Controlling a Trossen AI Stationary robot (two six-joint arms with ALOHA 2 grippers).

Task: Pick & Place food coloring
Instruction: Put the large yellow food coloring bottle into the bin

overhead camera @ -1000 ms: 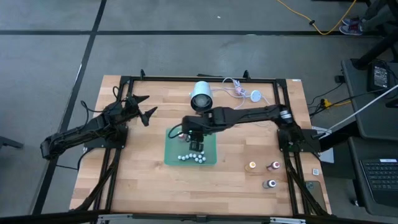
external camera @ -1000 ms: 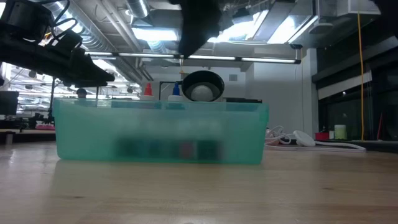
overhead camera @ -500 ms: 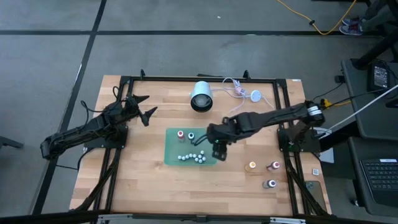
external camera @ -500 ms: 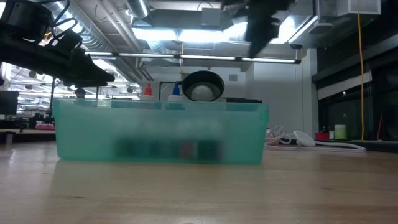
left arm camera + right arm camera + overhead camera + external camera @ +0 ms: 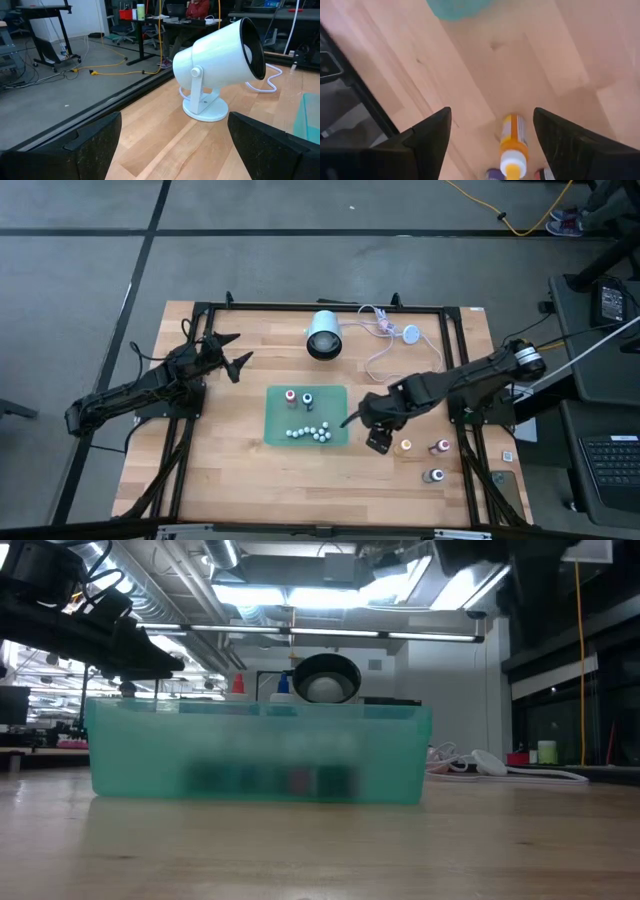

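This was a lab or workshop: exposed ceiling ducts (image 5: pixel 180 600) and strip lights hung overhead, desks (image 5: pixel 45 10) stood on a bare concrete floor (image 5: pixel 300 265) with trailing yellow cables (image 5: pixel 107 65), and a person (image 5: pixel 198 7) sat at a far bench.

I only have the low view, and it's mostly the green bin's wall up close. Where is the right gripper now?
Observer: From above, the right gripper hangs just off the right side of the green bin, next to the orange bottle.
Operator: Is it holding anything?
Observer: No. The right wrist view shows its fingers open and empty, with the orange bottle on the table ahead of them.
Operator: How many bottles are outside the bin?
Observer: Three on the table's right side: the orange bottle, a dark red bottle and a grey bottle.
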